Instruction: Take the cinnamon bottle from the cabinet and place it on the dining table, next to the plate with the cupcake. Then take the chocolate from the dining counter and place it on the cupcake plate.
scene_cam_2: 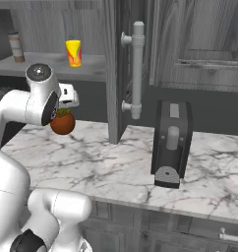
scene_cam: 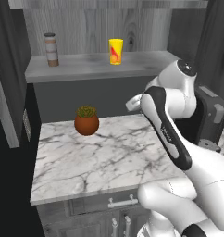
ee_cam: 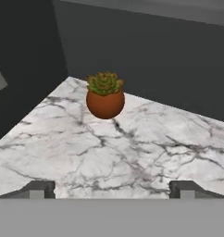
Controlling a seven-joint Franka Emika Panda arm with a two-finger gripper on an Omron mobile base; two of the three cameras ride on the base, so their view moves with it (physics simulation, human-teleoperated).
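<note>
So the cinnamon bottle (scene_cam: 51, 49) is upright on the cabinet (scene_cam: 132, 28) shelf, far left end, well apart from a yellow cup (scene_cam: 115, 51) sitting mid-shelf. Below that is a marble counter (scene_cam: 100, 157) with a little round potted plant (ee_cam: 105, 96) near the back. The gripper (ee_cam: 113, 189) hovers over that counter with its fingers spread wide, holding nothing. A dark appliance (scene_cam_2: 171, 143) stands further right.

Cinnamon bottle (scene_cam: 51, 49) pale, brown-banded (dark cap); cup (scene_cam: 115, 51) yellow, red marks; pot (scene_cam: 86, 123) terracotta.
</note>
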